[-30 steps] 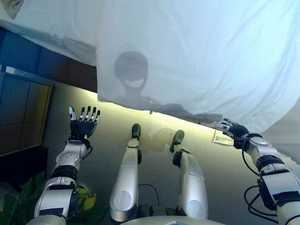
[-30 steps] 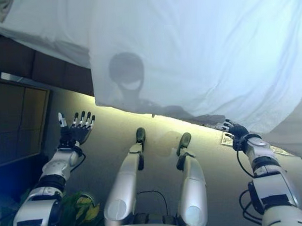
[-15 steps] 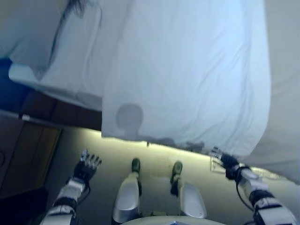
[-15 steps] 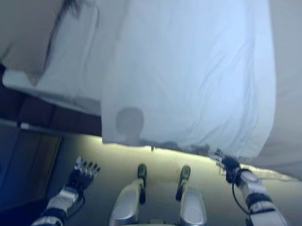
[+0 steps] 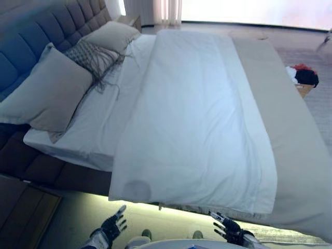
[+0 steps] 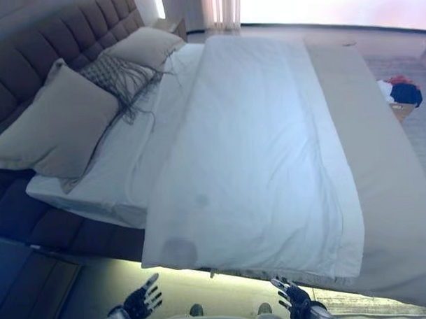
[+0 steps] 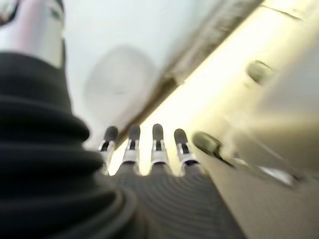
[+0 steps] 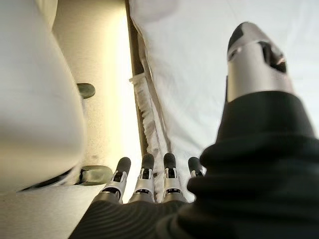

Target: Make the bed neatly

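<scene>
The bed [image 5: 57, 148] fills nearly the whole scene, its tufted dark headboard [image 5: 31, 49] running along the 10 o'clock side. A white duvet [image 5: 197, 124] lies spread flat down the middle of it, its near edge hanging over the side of the mattress at 6 o'clock, with a faint round mark near the corner at 7 o'clock. Beside the duvet, from 1 to 4 o'clock, a beige cover [image 5: 280, 119] runs the length of the bed and drapes off the near side. A large beige pillow [image 5: 46, 93] leans against the headboard at 9 o'clock; behind it sits a grey fringed cushion [image 5: 96, 57], and a second beige pillow [image 5: 111, 36] lies further back at 11 o'clock. Past the far side of the bed, at 2 o'clock, a small heap of red, white and dark clothes [image 5: 303, 75] rests on a box.

Down at the floor edge, the left hand [image 5: 113, 226] shows at 7 o'clock, fingers straight and spread, grasping nothing and clear of the duvet. The right hand [image 5: 227, 232] shows at 5 o'clock just below the duvet's hanging edge, its fingers also straight and released, holding nothing.
</scene>
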Available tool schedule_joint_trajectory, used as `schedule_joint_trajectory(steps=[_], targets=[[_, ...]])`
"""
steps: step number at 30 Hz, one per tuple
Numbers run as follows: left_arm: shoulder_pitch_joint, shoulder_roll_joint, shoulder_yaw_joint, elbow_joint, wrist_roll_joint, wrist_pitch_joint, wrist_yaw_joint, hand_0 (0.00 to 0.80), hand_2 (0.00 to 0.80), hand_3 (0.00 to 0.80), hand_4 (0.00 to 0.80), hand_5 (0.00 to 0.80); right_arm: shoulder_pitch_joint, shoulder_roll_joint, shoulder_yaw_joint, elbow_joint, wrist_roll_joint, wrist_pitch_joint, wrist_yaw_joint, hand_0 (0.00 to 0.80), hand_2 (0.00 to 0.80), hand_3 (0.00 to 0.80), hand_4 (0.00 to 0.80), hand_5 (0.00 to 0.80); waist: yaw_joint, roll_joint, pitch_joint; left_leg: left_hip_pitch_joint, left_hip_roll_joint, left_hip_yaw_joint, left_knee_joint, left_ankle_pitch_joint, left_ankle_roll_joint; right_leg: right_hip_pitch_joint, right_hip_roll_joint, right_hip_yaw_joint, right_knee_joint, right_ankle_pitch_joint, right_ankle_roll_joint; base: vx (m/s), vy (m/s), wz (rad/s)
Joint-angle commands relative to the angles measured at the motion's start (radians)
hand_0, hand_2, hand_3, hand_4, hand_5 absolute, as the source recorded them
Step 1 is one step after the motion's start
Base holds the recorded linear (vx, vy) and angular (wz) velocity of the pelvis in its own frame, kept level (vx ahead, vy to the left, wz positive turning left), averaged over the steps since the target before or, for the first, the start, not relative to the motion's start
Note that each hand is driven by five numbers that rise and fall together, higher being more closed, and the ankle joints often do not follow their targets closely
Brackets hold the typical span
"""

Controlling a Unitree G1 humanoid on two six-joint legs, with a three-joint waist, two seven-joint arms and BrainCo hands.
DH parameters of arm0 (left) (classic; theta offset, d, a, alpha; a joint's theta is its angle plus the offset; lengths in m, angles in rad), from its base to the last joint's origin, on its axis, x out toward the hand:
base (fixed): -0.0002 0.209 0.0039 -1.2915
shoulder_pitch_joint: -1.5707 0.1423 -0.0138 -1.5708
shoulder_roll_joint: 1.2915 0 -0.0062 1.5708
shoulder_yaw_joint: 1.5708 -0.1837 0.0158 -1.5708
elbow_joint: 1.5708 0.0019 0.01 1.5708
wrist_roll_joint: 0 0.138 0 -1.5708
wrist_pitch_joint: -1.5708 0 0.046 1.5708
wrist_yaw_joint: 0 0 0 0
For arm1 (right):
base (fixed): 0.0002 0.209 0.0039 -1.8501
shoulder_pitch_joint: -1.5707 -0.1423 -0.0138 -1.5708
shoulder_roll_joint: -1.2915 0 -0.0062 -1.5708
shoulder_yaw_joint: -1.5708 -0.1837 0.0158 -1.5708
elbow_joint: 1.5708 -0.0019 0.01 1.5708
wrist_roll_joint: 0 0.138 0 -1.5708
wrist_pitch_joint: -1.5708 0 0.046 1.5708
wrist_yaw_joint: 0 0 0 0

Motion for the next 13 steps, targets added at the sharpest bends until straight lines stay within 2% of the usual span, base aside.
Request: schedule_joint_trajectory(steps=[1, 4, 13], targets=[[-0.048, -0.021, 0.024, 0.074, 0.05, 0.01, 0.039, 0.0, 0.0, 0.0, 0.0, 0.0, -0.042, 0.026, -0.005, 0.077, -0.032, 0.02, -0.067, 0.0, 0.0, 0.0, 0.0, 0.0, -0.009, -0.019, 0.019, 0.012, -0.037, 0.003, 0.0, 0.024, 0.016, 0.034, -0.029, 0.028, 0.029, 0.037, 0.029, 0.042, 0.014, -0.22], [-0.051, -0.046, 0.014, 0.088, 0.071, 0.021, 0.046, 0.0, 0.0, 0.0, 0.0, 0.0, -0.051, 0.034, 0.008, 0.099, -0.038, 0.025, -0.115, 0.0, 0.0, 0.0, 0.0, 0.0, -0.003, -0.022, 0.014, 0.025, -0.036, 0.003, 0.0, 0.019, 0.017, 0.052, -0.028, 0.025, 0.018, 0.04, 0.027, 0.033, -0.003, -0.07], [-0.061, -0.076, -0.032, 0.075, 0.028, 0.02, 0.037, 0.0, 0.0, 0.0, 0.0, 0.0, -0.074, 0.045, 0.056, 0.102, -0.058, 0.035, -0.084, 0.0, 0.0, 0.0, 0.0, 0.0, 0.001, -0.037, 0.004, 0.046, -0.032, 0.005, 0.0, 0.01, 0.022, 0.071, -0.024, 0.032, 0.013, 0.042, 0.026, 0.008, -0.001, -0.01]])
